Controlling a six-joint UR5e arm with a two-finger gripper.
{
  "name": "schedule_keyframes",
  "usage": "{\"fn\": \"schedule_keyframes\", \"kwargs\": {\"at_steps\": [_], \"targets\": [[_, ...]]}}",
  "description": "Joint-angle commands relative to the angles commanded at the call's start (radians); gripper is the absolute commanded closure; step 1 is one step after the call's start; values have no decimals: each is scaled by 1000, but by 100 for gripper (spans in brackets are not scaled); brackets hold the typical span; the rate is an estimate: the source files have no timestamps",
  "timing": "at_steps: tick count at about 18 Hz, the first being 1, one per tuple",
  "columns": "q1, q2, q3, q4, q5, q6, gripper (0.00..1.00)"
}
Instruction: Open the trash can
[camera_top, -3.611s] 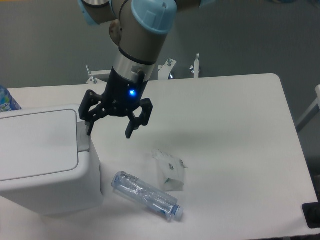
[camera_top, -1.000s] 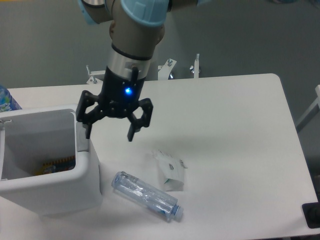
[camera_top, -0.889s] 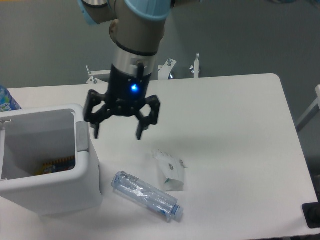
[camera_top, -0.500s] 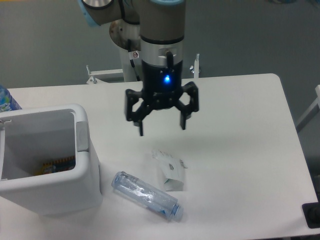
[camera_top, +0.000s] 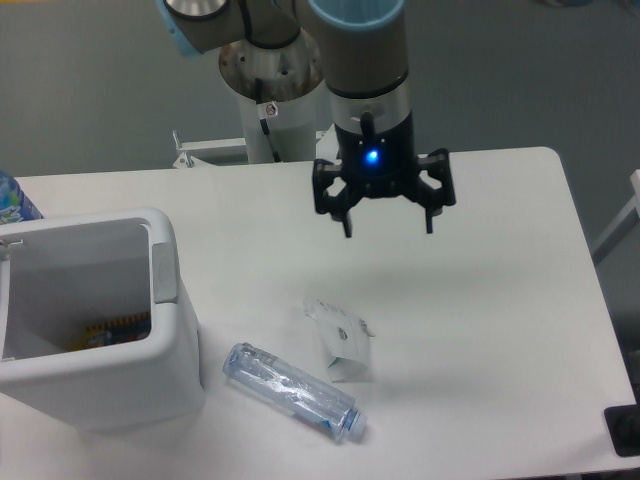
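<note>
The trash can (camera_top: 100, 340) stands upright, mouth open upward; the gripper (camera_top: 387, 222) hovers well right, jaws spread, empty.

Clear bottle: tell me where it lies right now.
The clear bottle lies on its side at the table's front, just right of the trash can and left-front of the crumpled paper.

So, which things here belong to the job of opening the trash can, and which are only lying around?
Part of the job:
- trash can, white, now open, with something yellowish inside
- its grey push tab
- claw, open, above the table, away from the can

Only lying around:
- clear bottle, on its side
- small crumpled white paper
- blue-patterned item at the left edge
</note>
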Motion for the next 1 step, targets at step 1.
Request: {"fn": "schedule_keyframes", "kwargs": {"at_steps": [1], "targets": [[0, 0, 0, 2, 0, 0, 0]]}}
